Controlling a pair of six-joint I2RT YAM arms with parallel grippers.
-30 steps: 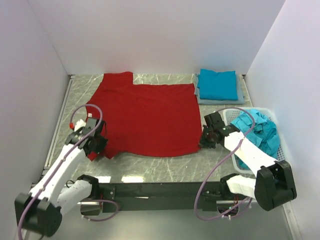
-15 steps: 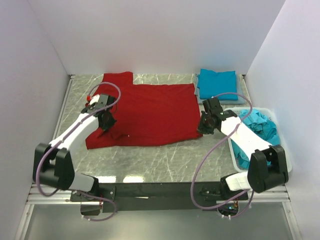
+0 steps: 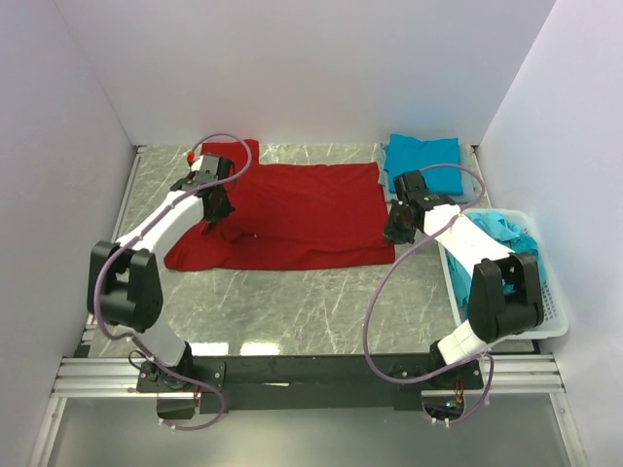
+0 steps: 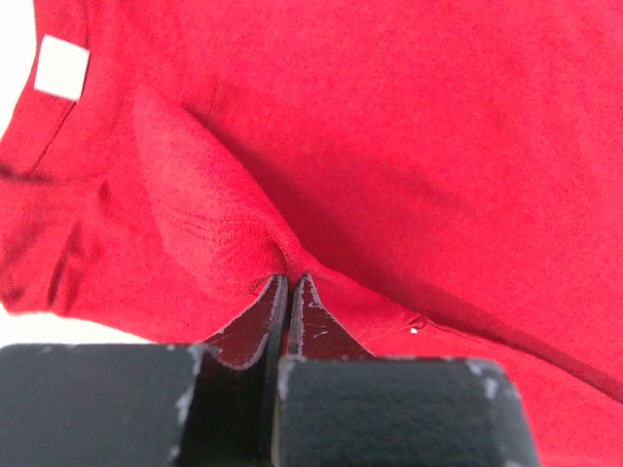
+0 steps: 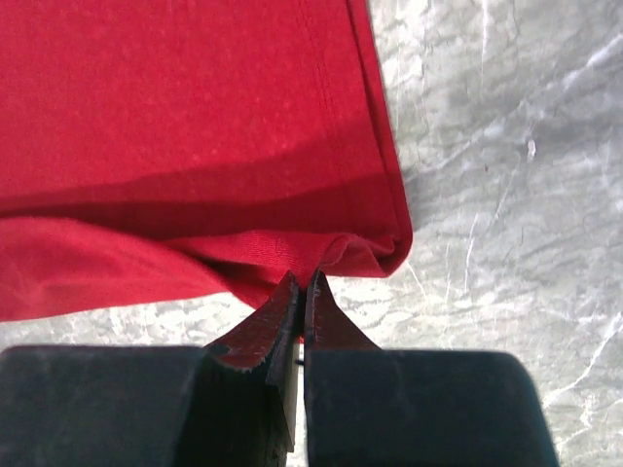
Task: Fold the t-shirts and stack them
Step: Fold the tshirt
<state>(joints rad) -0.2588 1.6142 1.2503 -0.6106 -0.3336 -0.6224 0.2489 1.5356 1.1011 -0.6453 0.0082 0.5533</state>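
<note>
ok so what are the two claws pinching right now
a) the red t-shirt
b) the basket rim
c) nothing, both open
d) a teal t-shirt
a: the wrist views show the left claw and the right claw each closed on a bunched fold of the red t-shirt.

Both arms stretched up the frame, both grippers clamped.
The left arm (image 3: 161, 232) runs from lower left to upper left; the left gripper (image 3: 216, 202) points down, jaws pressed together on a pinch of the red shirt (image 3: 292, 219). The right arm (image 3: 472, 248) bends from lower right up to centre right; the right gripper (image 3: 399, 226) is likewise closed tight on the shirt's edge.
</note>
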